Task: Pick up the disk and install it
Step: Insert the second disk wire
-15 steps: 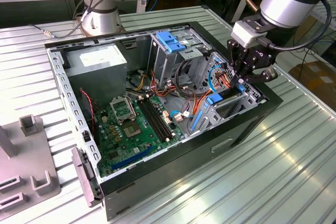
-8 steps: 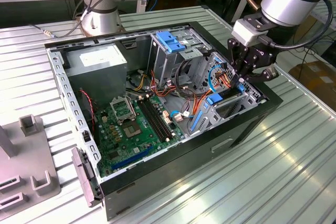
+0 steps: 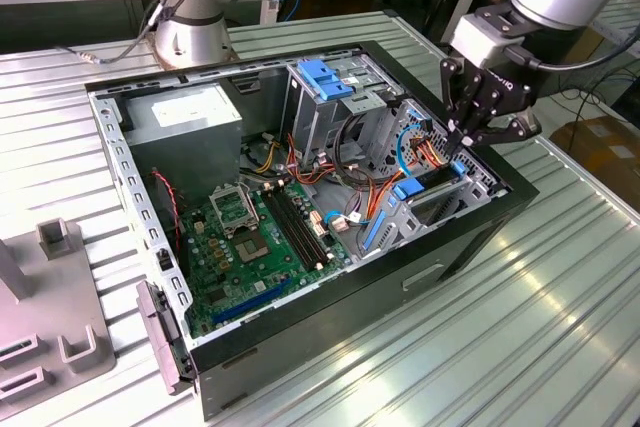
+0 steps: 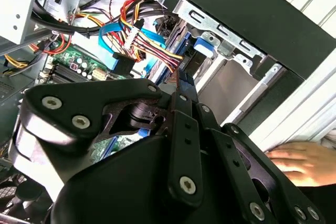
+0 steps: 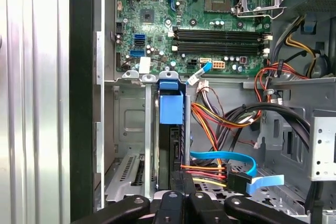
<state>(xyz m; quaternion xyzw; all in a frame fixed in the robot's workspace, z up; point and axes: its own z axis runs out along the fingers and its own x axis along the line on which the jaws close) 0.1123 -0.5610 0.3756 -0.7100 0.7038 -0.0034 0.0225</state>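
Observation:
The disk (image 5: 169,145) stands on edge in the drive bay at the front corner of the open computer case (image 3: 480,237), with its blue plastic rail (image 5: 171,107) facing up. In the exterior view the disk (image 3: 432,179) shows as a dark strip with a blue tab, at that view's right. My gripper (image 3: 459,145) hangs just over the disk's outer end. Its fingers (image 4: 181,90) are pressed together with nothing between them. I cannot tell whether the tips touch the disk. In the first wrist view the gripper (image 5: 181,182) sits over the disk's end, by the cables.
Orange, yellow and blue cables (image 5: 220,169) crowd the bay beside the disk. A blue-handled drive cage (image 3: 325,82), a grey power supply (image 3: 185,117) and the motherboard (image 3: 255,237) fill the case. A person's hand (image 4: 302,162) rests outside the case wall. A grey fixture (image 3: 50,297) stands at the exterior view's left.

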